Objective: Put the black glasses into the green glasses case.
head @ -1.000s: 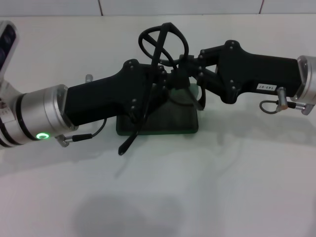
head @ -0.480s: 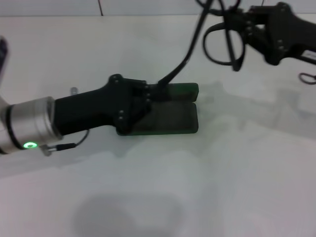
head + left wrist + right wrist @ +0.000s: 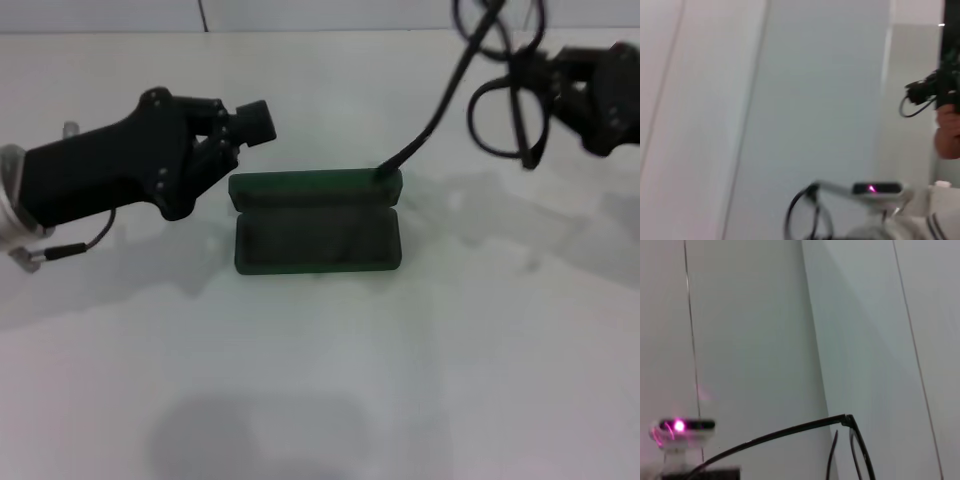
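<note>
Above a white tabletop (image 3: 320,380), the right hand (image 3: 560,85) at the upper right of the head view pinches the black glasses (image 3: 505,110) by the frame, holding them aloft and well clear of the surface. One long temple arm trails down and to the left, its tip ending at or just above the far right corner of the green glasses case (image 3: 318,222); whether it touches cannot be told. The case lies open at the centre of the frame, lid folded back toward the top, the felt-lined tray bare. The left hand (image 3: 245,122) hovers at the upper left, just beside the case's far left corner and touching nothing; its fingers are pressed together. In the right wrist view the glasses (image 3: 850,440) cross the lower frame against a pale wall. The hands are drawing apart, the glasses moving away from the case with the temple arms still unfolded. The next move calls for bringing the hands back together, so the left can work on the unfolded temple arm while the right keeps hold of the frame.
</note>
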Controlling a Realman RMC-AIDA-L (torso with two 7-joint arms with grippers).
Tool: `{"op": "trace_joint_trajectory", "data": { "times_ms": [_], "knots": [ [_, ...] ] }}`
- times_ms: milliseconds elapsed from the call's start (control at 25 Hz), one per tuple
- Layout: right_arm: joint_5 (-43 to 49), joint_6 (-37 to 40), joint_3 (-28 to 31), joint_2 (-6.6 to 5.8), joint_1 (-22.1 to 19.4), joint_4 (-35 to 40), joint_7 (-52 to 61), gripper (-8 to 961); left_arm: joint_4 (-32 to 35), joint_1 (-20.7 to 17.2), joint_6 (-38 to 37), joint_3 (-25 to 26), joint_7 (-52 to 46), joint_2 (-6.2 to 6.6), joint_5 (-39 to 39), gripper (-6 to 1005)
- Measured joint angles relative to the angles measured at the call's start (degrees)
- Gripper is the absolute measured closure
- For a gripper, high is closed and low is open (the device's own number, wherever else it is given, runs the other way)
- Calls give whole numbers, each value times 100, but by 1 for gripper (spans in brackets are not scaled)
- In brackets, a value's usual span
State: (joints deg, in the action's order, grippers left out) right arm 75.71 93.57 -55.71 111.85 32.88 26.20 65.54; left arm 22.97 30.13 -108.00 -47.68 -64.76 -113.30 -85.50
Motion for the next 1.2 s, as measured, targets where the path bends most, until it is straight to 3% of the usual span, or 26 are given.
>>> {"op": "trace_joint_trajectory", "data": {
  "times_ms": [400,680,1200],
  "knots": [
    [1015,-772,-49,397,461,-121,-45,896,127,211,-224,-253,167,-273,-36,1001],
    [1063,-823,-215,422,746,-657,-231,896,127,156,-231,-265,214,-332,-52,1001],
    [822,-529,-295,435,846,-653,-205,896,27,185,-219,-615,396,-490,-110,1001]
  ]
}}
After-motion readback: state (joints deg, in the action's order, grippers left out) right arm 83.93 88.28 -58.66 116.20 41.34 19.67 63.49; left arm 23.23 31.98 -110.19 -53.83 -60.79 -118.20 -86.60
